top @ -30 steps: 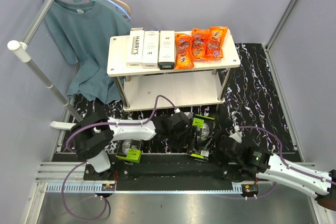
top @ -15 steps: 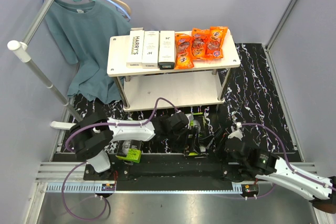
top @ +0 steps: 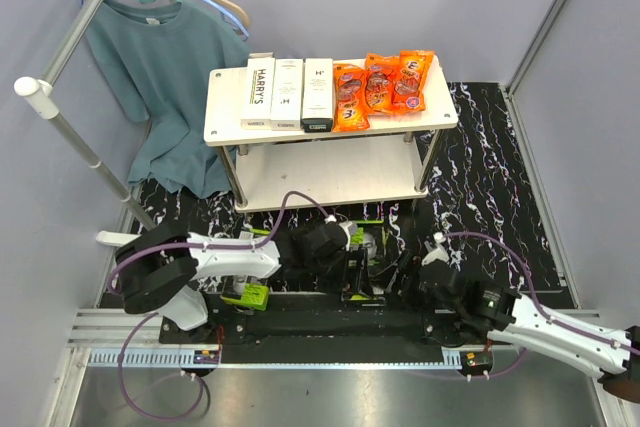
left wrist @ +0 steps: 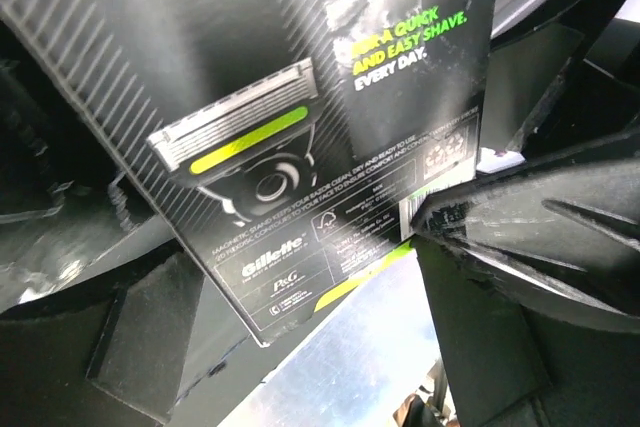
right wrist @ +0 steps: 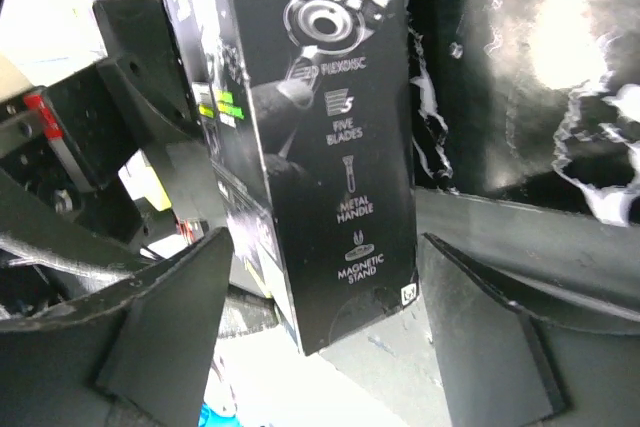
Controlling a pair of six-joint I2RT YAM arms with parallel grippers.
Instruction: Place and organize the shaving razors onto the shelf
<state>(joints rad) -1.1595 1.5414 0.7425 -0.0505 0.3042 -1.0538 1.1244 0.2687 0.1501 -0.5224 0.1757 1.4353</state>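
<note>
While three white Harry's boxes (top: 287, 93) line the shelf (top: 225, 107) at 12 o'clock, the left gripper (top: 338, 252) clamps a black Gillette razor box (top: 368, 265) on edge at centre, seemingly steadying it for the right gripper (top: 432, 272) at 4 o'clock, whose jaws straddle it without touching.

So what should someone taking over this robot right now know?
Left jaws: shut on a black razor box with lime-green label, on edge in front of the pale two-tier wooden shelf.
Right jaws: open around that box, not gripping.
Done: three slim white razor boxes side by side on the top board.
To do: shelve this box, then the second black box near the left arm's base.
</note>
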